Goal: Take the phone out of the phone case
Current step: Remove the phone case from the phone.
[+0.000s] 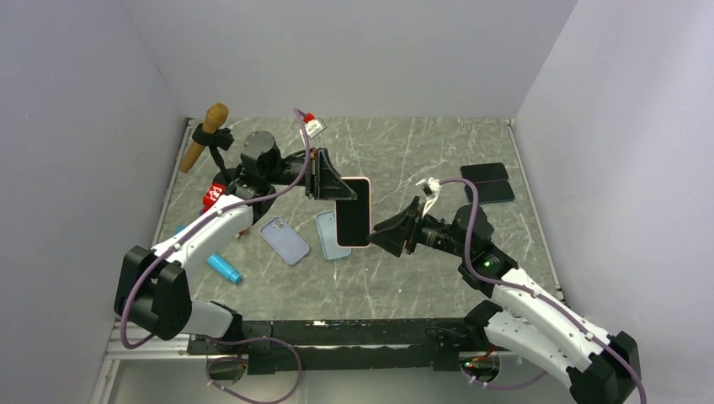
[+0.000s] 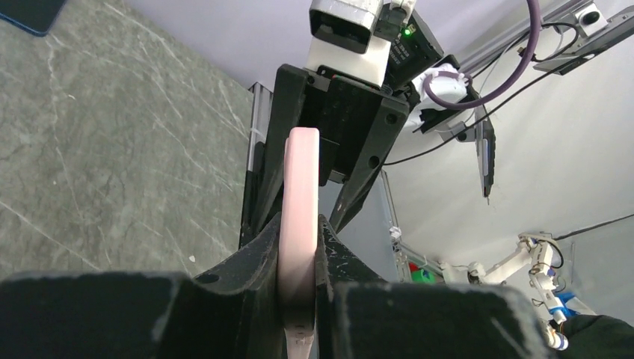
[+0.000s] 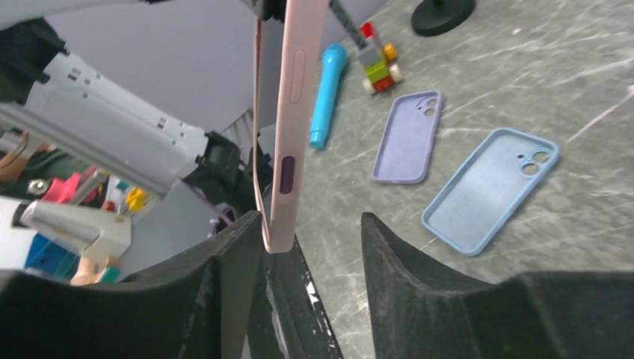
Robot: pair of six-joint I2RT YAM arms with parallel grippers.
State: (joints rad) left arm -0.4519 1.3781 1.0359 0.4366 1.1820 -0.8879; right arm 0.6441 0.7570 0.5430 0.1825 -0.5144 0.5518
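Observation:
A phone in a pink case (image 1: 354, 212) hangs in the air above the middle of the table, its black screen facing the top camera. My left gripper (image 1: 330, 179) is shut on its upper end; the left wrist view shows the pink edge (image 2: 300, 202) pinched between both fingers. My right gripper (image 1: 389, 233) is open at the phone's lower right corner. In the right wrist view the pink edge (image 3: 288, 127) lies against the left finger (image 3: 224, 269), with a wide gap to the right finger (image 3: 396, 262).
A lilac case (image 1: 285, 240) and a light blue case (image 1: 330, 233) lie empty on the table under the phone. Two dark phones (image 1: 488, 182) lie at the back right. A blue toy microphone, a toy block figure (image 1: 213, 194) and a microphone on a stand (image 1: 205, 135) are at the left.

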